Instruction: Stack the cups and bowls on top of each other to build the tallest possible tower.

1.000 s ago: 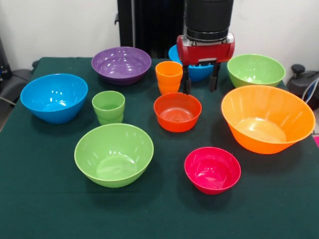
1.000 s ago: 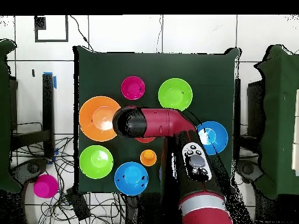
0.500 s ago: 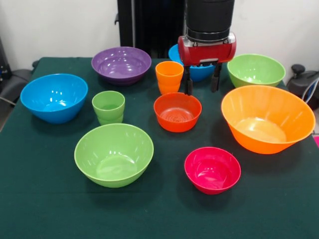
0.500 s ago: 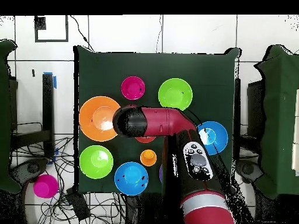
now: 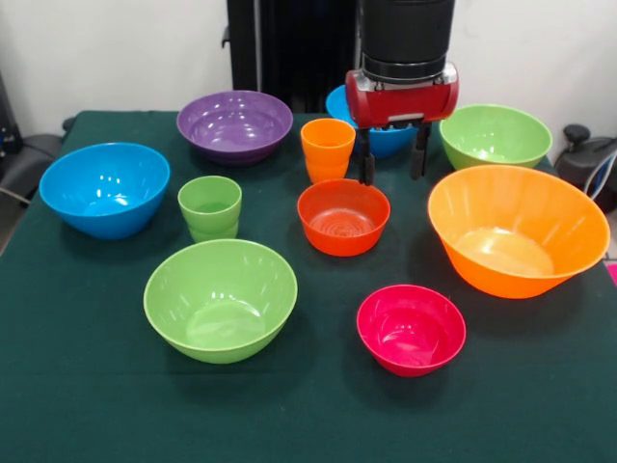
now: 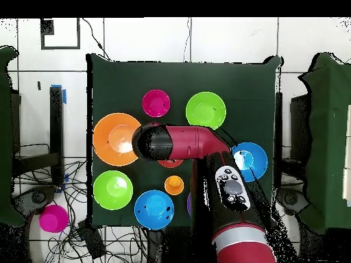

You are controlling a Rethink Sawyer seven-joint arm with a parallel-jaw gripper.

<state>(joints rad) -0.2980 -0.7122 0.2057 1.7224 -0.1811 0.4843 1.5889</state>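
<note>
Ten pieces lie apart on the green table (image 5: 87,405), nothing stacked. From the left: blue bowl (image 5: 104,188), purple bowl (image 5: 234,124), green cup (image 5: 209,206), green bowl (image 5: 220,298), orange cup (image 5: 327,148), red bowl (image 5: 343,216), another blue bowl, pink bowl (image 5: 411,328), another green bowl, big orange bowl (image 5: 517,228). The gripper (image 5: 393,154) hangs upper centre, fingers spread and empty, probably lining up a first pick beside the orange cup.

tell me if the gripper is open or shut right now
Open. In the front view the gripper has its two dark fingers hanging apart with nothing between them, above the table behind the small orange-red bowl.
</note>
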